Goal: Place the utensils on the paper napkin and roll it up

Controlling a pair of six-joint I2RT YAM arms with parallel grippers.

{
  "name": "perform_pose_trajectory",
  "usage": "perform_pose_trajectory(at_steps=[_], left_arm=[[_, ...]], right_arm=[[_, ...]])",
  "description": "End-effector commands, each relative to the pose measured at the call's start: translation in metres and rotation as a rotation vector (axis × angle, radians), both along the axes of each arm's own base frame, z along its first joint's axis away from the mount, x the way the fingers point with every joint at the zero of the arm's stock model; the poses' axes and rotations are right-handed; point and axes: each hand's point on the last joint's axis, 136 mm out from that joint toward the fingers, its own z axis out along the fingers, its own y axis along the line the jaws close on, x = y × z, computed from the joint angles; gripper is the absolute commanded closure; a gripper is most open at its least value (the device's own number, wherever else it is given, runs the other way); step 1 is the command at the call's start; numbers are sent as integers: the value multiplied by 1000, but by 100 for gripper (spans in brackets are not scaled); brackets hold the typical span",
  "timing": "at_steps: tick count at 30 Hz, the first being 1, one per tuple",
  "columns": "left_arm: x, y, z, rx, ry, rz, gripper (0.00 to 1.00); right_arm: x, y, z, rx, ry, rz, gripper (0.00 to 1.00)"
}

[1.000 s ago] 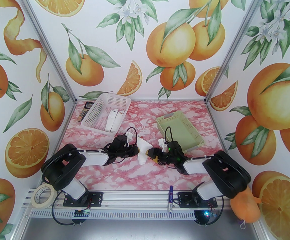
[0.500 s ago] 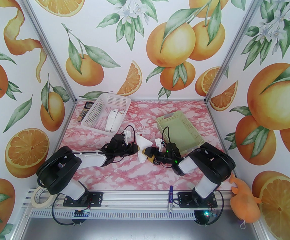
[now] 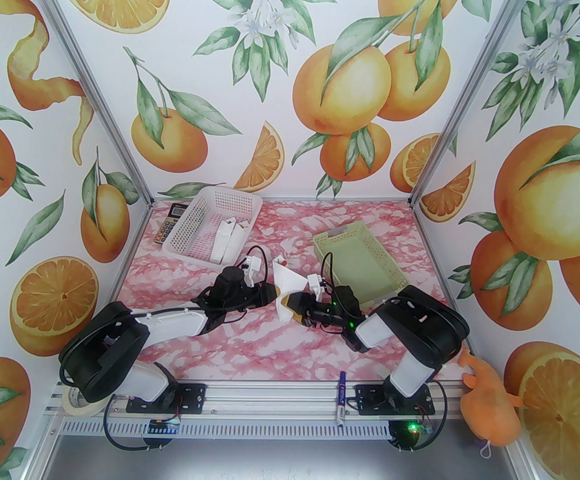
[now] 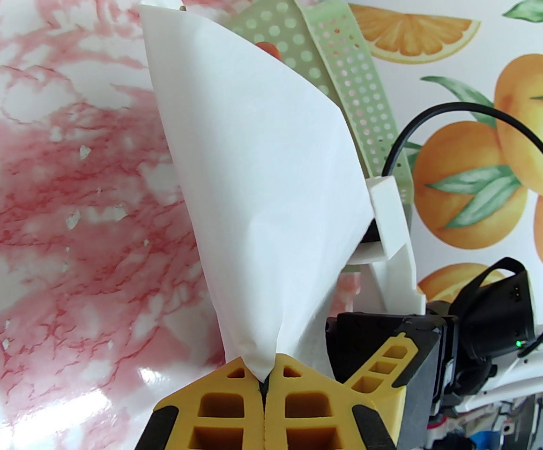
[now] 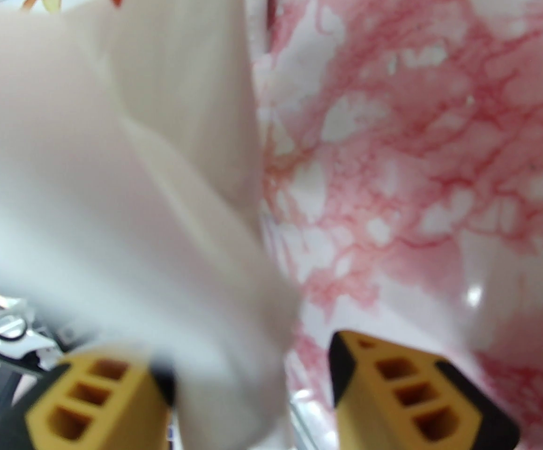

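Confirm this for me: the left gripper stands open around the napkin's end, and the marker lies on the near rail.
One thing is wrong. The left gripper is shut, not open: the left wrist view shows its jaws pressed together on the end of the napkin. The marker does lie on the near rail.

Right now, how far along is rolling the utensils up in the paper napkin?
Done: an orange-red plastic utensil head peeks from the white paper napkin, already folded into a loose cone. In hand: the left gripper pinches its narrow end; the right gripper straddles it, jaws apart. Left: tightening the roll; how many utensils are inside is hidden.
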Motion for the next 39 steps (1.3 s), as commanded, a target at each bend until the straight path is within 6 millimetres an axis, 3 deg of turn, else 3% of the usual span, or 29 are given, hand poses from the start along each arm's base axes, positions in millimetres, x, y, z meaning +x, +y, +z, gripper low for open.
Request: perform_pose_trajectory(at_steps=[1,12,13,15,19,24,31,35,39], left_arm=[[2,-7,24,-64,-56,-19,100],[1,-6,26,-67,-71,-23,98],[1,-6,27,-69,-77,-24,94],[2,-5,34,-77,-97,-27,75],[2,0,52,-95,-145,-29,56],[-1,21,85,-101,-232,-2,36],[-21,48,158,-158,-452,15,10],[-34,50,197,-250,-565,-11,5],[-45,43,224,-343,-647,-70,4]], right_arm=[[5,7,32,68,-82,9,51],[5,-1,43,-64,-134,9,76],[4,-2,46,-70,-142,10,79],[5,-4,51,-82,-154,9,86],[7,-8,64,-91,-193,4,92],[11,-15,91,-80,-288,-1,95],[3,-16,161,-2,-573,12,96],[-8,-17,205,88,-734,22,96],[-20,-16,234,151,-842,34,96]])
